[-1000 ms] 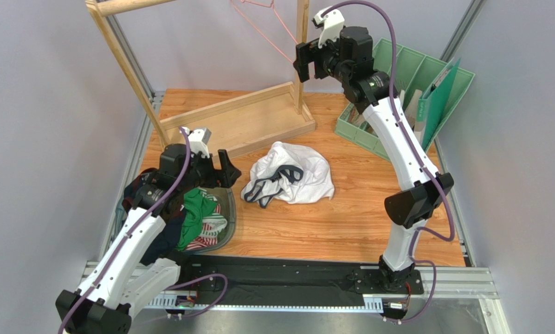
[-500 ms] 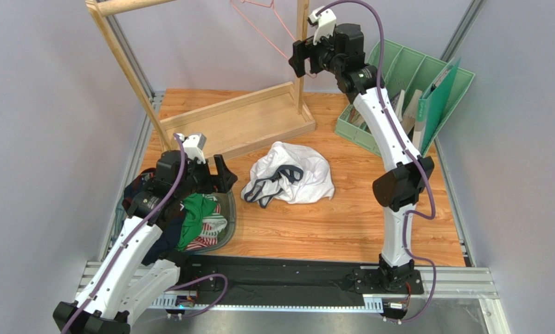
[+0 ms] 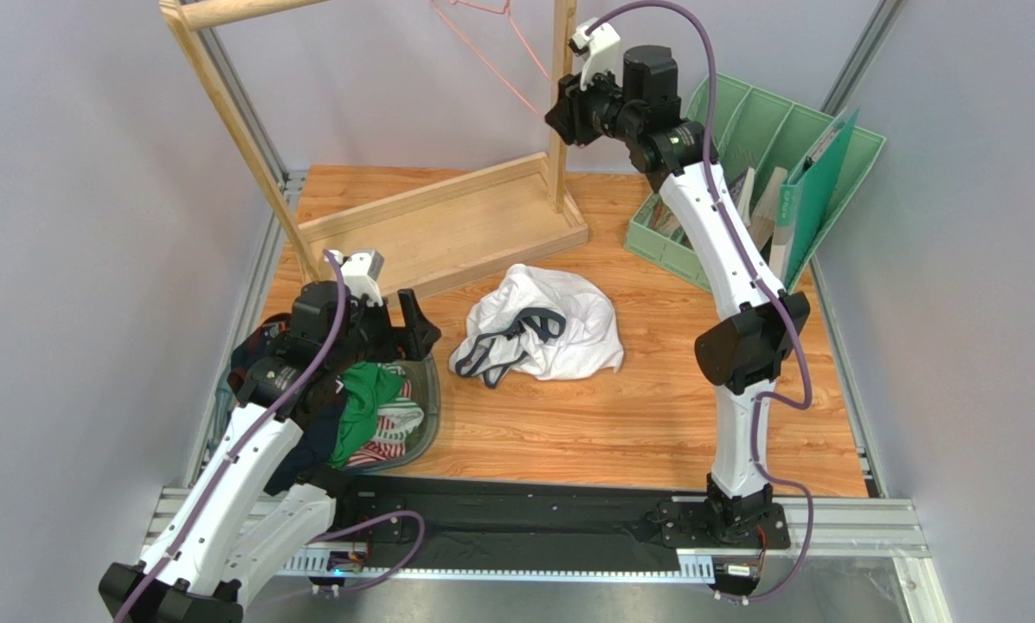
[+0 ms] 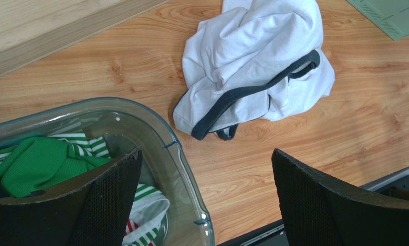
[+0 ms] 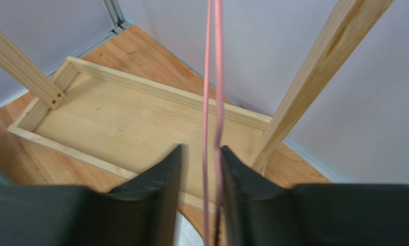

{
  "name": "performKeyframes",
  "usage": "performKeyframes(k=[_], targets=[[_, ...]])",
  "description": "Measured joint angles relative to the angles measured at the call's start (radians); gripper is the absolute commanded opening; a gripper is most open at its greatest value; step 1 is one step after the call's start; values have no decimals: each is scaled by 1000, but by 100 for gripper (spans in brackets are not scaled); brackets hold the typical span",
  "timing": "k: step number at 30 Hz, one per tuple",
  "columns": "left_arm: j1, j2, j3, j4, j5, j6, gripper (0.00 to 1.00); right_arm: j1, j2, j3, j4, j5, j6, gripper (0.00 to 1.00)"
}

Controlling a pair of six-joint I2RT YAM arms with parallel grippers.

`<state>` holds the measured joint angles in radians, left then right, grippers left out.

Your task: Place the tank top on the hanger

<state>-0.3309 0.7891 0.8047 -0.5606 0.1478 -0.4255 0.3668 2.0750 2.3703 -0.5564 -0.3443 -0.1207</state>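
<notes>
At the left edge of the surface, the left gripper hung with its fingers wide apart and nothing between them, above the rim of a clear tub. The tub held a green garment and striped cloth. Just right of the tub, about the middle of the surface, the tank top lay crumpled in a heap with its dark trim showing, touched by neither gripper. Behind it, a wooden rack stood along the far edge. The pink hanger hung high at the rack's right post. The right gripper was raised to it, fingers drawn close on either side of its two wires; whether they pinched the wire could not be told. A green organizer sat in the far right corner.
</notes>
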Motion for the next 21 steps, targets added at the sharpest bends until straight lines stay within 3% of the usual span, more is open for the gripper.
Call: performKeyframes(k=[4, 10, 21], targets=[[0, 0, 0, 0, -1, 0, 98, 0, 0, 0, -13, -16, 11, 25], [0, -1, -1, -4, -6, 0, 98, 5, 0, 0, -13, -13, 16, 0], [0, -21, -21, -6, -27, 0, 98, 61, -12, 0, 13, 68, 6, 0]])
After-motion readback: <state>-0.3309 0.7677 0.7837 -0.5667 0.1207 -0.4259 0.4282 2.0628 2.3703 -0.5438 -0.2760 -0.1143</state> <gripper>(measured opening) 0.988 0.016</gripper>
